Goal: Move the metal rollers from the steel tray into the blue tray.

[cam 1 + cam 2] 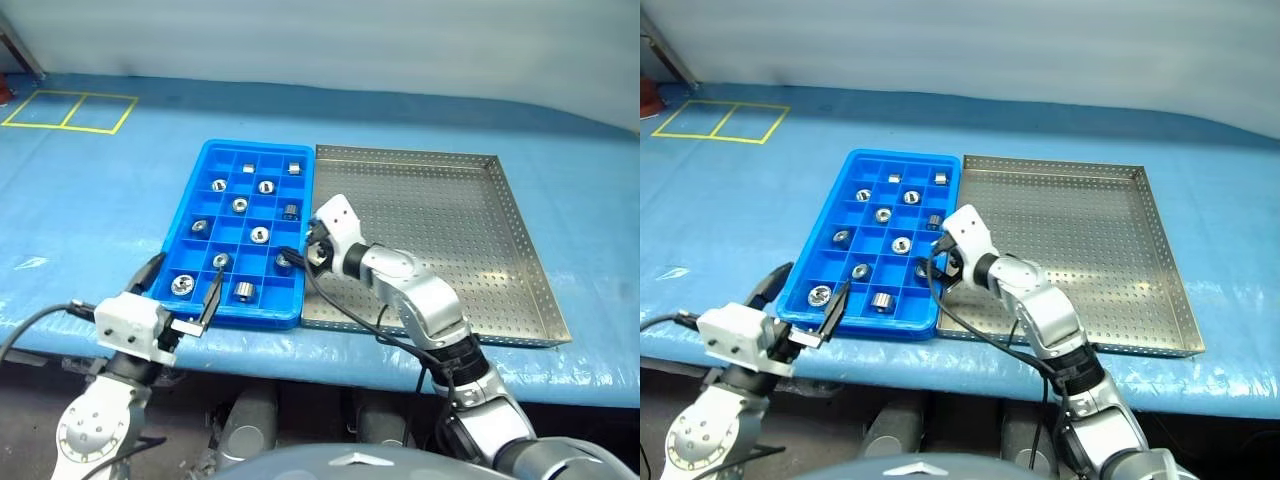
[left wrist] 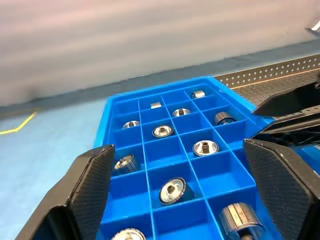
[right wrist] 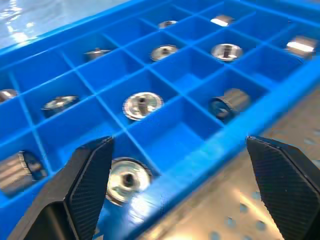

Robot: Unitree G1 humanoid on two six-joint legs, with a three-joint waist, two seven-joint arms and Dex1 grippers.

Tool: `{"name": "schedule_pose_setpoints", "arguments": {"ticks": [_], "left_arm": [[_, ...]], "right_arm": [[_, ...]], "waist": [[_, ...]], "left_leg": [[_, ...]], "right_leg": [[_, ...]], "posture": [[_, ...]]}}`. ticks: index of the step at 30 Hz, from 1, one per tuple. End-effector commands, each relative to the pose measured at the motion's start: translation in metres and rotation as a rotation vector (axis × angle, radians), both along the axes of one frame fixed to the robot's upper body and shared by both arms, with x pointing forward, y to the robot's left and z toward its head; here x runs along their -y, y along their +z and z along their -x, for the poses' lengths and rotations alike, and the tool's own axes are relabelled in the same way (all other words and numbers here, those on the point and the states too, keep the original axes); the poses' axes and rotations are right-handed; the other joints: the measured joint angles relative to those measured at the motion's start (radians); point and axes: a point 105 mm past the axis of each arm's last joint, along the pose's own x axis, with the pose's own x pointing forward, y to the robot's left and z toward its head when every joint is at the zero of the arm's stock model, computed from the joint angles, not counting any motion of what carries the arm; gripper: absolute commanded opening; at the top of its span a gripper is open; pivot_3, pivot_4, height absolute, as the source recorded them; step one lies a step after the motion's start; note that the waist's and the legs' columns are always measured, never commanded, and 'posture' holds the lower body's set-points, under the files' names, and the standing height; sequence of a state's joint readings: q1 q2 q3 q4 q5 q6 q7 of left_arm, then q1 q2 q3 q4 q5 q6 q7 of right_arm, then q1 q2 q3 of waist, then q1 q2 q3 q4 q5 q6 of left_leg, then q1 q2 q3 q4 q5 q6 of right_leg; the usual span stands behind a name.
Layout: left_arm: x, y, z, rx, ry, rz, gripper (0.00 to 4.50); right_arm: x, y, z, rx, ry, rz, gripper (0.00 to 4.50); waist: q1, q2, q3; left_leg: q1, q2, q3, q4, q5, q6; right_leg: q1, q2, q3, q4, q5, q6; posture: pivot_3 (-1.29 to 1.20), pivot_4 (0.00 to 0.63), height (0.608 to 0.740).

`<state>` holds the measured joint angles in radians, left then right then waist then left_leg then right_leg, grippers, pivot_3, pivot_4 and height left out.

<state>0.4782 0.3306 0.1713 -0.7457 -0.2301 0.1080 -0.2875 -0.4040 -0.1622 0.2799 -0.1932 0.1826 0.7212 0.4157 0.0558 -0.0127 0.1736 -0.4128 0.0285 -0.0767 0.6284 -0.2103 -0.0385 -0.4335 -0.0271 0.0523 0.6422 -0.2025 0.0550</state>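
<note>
On the blue sheet [image 1: 90, 190], the blue tray [image 1: 207, 160] lay touching the steel tray [image 1: 525, 260] on its left. The rollers [image 1: 259, 235] sat singly in its compartments; the steel tray's floor showed only perforations. The right gripper [image 1: 302, 254] stood wide at the trays' shared edge, holding nothing. The left gripper [image 1: 182, 288], also wide and empty, hung at the blue tray's near corner.

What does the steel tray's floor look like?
Silver metal, dotted all over with small holes: the steel tray shows best in the left eye view.
</note>
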Motion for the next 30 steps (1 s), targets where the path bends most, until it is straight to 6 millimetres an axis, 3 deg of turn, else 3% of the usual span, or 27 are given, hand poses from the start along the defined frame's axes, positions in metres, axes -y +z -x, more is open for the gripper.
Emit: {"name": "schedule_pose_setpoints", "arguments": {"ticks": [1,6,14,21,30], "left_arm": [[0.002,0.012,-0.016,0.032,-0.044,-0.011,4.50],[0.010,0.014,-0.041,0.032,-0.096,-0.023,4.50],[0.014,-0.006,-0.067,-0.105,-0.101,-0.014,4.50],[0.014,-0.016,-0.072,-0.153,-0.056,0.015,4.50],[0.015,-0.023,-0.062,-0.168,-0.058,0.022,4.50]], "right_arm": [[0.016,0.027,0.000,0.134,-0.053,-0.041,4.43],[0.035,0.032,0.005,0.174,-0.111,-0.044,4.43],[0.067,0.025,0.012,0.193,-0.214,0.013,4.43],[0.076,0.012,0.020,0.170,-0.215,0.059,4.43],[0.074,0.005,0.025,0.138,-0.137,0.063,4.43]], "waist": [[-0.018,0.000,0.000],[-0.078,0.000,0.000],[-0.138,0.000,0.000],[-0.153,0.000,0.000],[-0.150,0.000,0.000]], "left_leg": [[0.000,0.000,0.000,0.000,0.000,0.000],[0.004,0.000,0.000,0.000,0.000,0.000],[0.005,0.000,0.001,0.000,0.000,0.000],[0.006,0.000,0.001,0.000,0.000,0.000],[0.007,0.000,0.002,0.000,0.000,0.000]], "right_leg": [[0.000,0.000,0.000,0.000,0.000,0.000],[0.004,0.001,0.001,0.001,0.001,0.001],[0.004,0.001,0.003,0.002,0.001,0.001],[0.005,0.002,0.003,0.003,0.001,0.001],[0.005,0.002,0.005,0.003,0.001,0.001]], "posture": [[0.05,0.150,0.740],[-0.03,0.150,0.740],[-0.11,0.150,0.740],[-0.11,0.150,0.740],[-0.07,0.150,0.740]]}}
